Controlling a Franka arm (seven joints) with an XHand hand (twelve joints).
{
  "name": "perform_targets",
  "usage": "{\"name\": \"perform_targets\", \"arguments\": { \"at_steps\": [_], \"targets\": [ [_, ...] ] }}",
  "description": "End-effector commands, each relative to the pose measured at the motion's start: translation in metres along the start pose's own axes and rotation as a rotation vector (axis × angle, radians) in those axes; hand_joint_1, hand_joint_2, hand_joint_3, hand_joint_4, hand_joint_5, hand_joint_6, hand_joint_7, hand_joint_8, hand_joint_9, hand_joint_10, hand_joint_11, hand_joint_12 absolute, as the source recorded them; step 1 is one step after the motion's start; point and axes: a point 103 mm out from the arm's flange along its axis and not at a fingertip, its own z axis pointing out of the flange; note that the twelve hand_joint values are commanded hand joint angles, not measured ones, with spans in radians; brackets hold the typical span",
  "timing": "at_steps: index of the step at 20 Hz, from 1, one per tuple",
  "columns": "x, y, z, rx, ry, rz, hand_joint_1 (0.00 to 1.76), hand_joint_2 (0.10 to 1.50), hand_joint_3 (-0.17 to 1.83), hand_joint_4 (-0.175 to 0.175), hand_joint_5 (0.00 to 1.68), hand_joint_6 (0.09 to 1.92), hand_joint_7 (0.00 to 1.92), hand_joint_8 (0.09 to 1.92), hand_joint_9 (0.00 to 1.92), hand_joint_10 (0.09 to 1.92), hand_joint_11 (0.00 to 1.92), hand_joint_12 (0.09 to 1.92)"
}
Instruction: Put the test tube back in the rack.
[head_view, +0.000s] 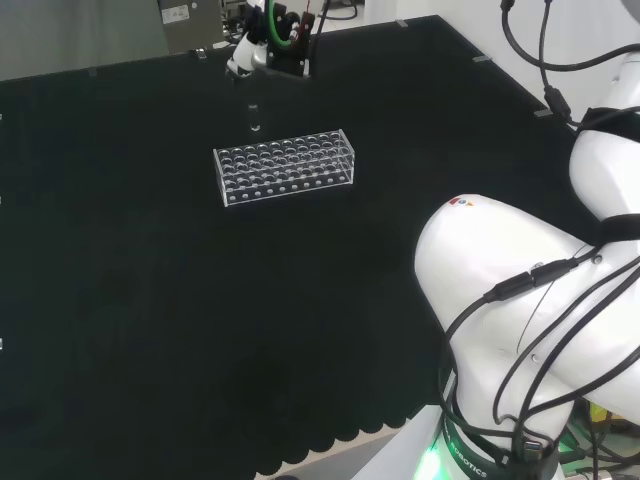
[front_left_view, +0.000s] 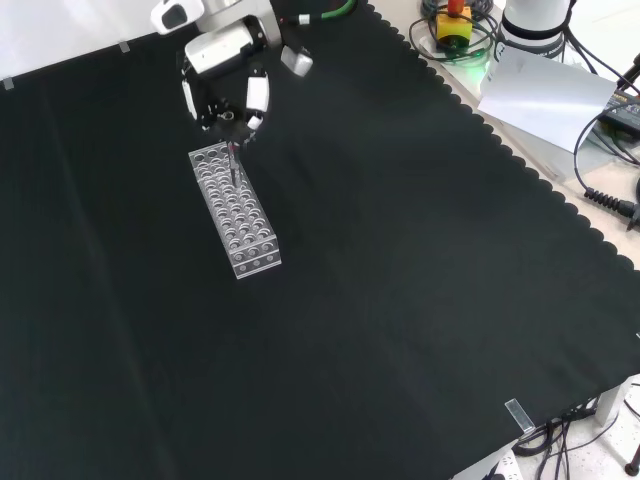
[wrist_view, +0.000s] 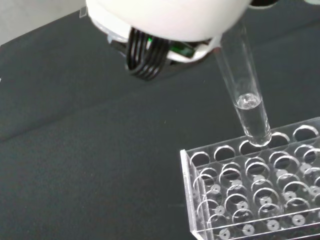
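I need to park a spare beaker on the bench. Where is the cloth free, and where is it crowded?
In the front view the black cloth lies bare right of and below the clear plastic test tube rack. Crowded at the rack's upper end: the black and white hand holds the clear glass test tube there.

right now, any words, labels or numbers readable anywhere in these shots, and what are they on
None can be read.
Small coloured mark on the arm's white link: too small to make out.
Grey sticker on the equipment behind the bench: print too blurred.
Test tube held by the hand over the rack: clear, no markings visible.
Rack: no label visible.
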Motion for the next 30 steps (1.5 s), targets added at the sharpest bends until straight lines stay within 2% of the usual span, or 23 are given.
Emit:
{"name": "perform_targets", "arguments": {
  "at_steps": [1,13,30],
  "targets": [
    [-0.012,0.017,0.013,0.007,0.016,0.011,1.23,0.61,0.68,-0.175,1.38,0.47,1.73,0.49,1.64,0.71,1.30,0.89],
    [-0.034,0.025,0.027,0.028,0.045,0.060,1.23,0.61,0.68,-0.175,1.38,0.47,1.73,0.49,1.64,0.71,1.30,0.89],
    [-0.040,0.030,0.045,0.061,0.034,0.065,1.23,0.61,0.68,-0.175,1.38,0.47,1.73,0.49,1.63,0.71,1.31,0.90]
  ]
}}
